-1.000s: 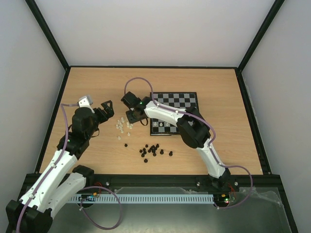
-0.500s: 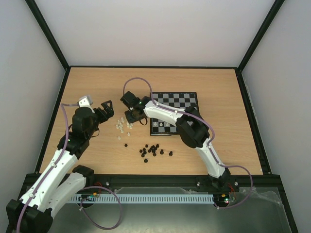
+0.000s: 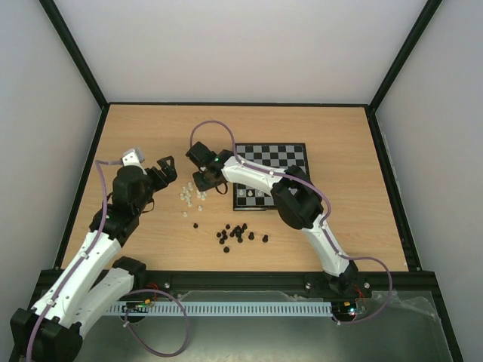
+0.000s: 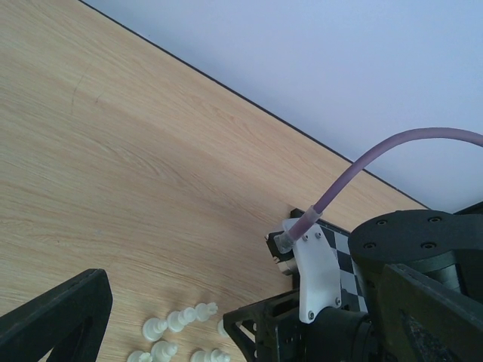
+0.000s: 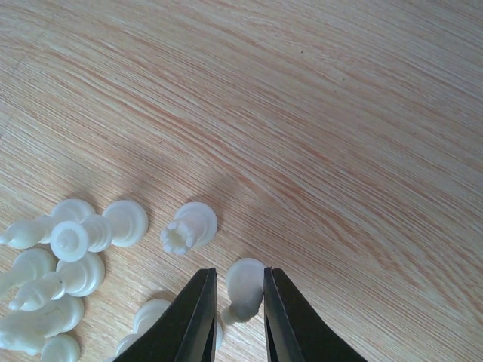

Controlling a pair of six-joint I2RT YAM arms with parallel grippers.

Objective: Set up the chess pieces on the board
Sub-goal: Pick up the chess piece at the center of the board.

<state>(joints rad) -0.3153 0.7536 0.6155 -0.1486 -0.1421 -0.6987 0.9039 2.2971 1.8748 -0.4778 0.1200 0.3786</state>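
Cream chess pieces [image 5: 68, 249] are lying loose on the wooden table [image 5: 339, 113] left of the board [image 3: 272, 170], and the right gripper [image 5: 237, 317] is closing on one between narrowed jaws, needing a firm grip next.

No text, label, brand, number or sign can be read anywhere in these views

Small black plastic chess pieces [image 3: 238, 233] are lying clustered on the light wooden tabletop [image 3: 151, 128], near its front edge.
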